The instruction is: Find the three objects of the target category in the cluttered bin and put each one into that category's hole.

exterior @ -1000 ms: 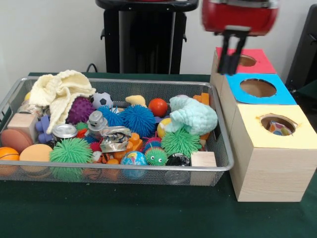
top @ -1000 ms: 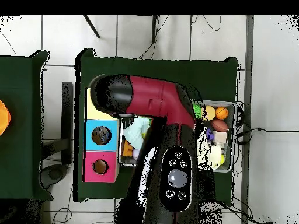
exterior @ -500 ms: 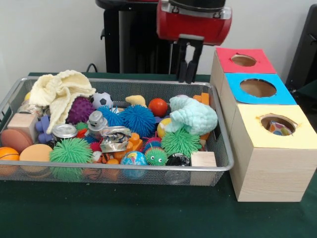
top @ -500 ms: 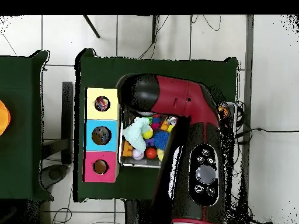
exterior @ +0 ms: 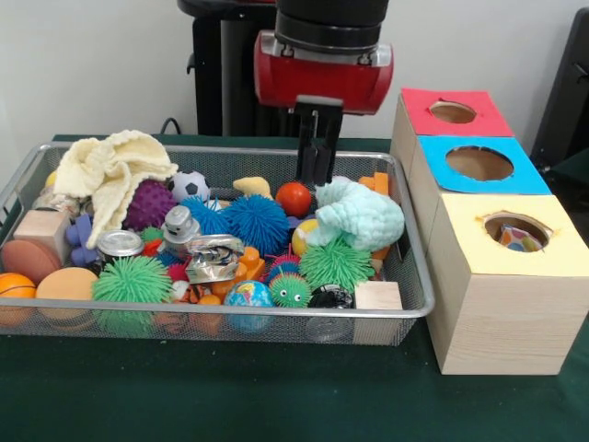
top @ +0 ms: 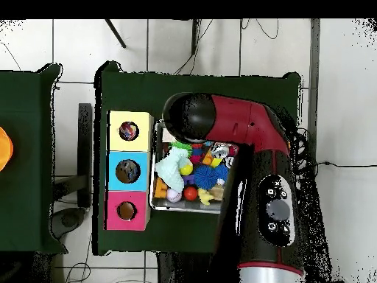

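Table (exterior: 276, 405) with dark green cover, seen in both views. Red and black arm (top: 250, 140) fills much of the overhead view and hides the right part of the bin there; the front view shows only its red and black wrist and the claw.

Wire mesh bin (exterior: 409, 276) sits on the table, packed with clutter. Just beside it a row of three wooden boxes with round holes: red-topped box (exterior: 456, 112), blue-topped box (exterior: 479, 164), yellow-topped box (exterior: 515, 230). Front view shows a small multicoloured item inside the yellow hole; overhead also shows something in that hole, while the blue and red holes look dark.

In the bin, front view: cream knitted cloth (exterior: 110, 170) at one end, pale teal knitted cloth (exterior: 359, 214) near the boxes, blue spiky ball (exterior: 253, 221), green spiky ball (exterior: 133, 281), another green spiky ball (exterior: 333, 262), purple knobbly ball (exterior: 149, 204), red ball (exterior: 294, 199), small soccer ball (exterior: 190, 186), globe ball (exterior: 248, 296), wooden cube (exterior: 378, 296), crushed can (exterior: 213, 256). Overhead shows only the teal cloth, red ball and other toys at the box end.

Claw (exterior: 315, 175) hangs over the bin's near side, tips high above the toys, fingers close together with only a thin gap, nothing held. Claw hidden under the arm in the overhead view.
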`<control>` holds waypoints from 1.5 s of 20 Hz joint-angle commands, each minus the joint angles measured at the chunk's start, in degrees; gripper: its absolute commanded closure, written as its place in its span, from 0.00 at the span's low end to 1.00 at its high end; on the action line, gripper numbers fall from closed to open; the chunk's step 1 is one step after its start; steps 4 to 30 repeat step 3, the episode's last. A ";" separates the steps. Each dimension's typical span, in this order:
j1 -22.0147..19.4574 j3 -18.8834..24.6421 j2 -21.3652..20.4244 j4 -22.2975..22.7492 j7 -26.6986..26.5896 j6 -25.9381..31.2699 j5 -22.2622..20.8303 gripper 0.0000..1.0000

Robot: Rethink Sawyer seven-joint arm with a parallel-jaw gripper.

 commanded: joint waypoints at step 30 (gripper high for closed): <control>-0.92 6.88 1.79 8.35 -7.45 -3.64 -6.19 1.00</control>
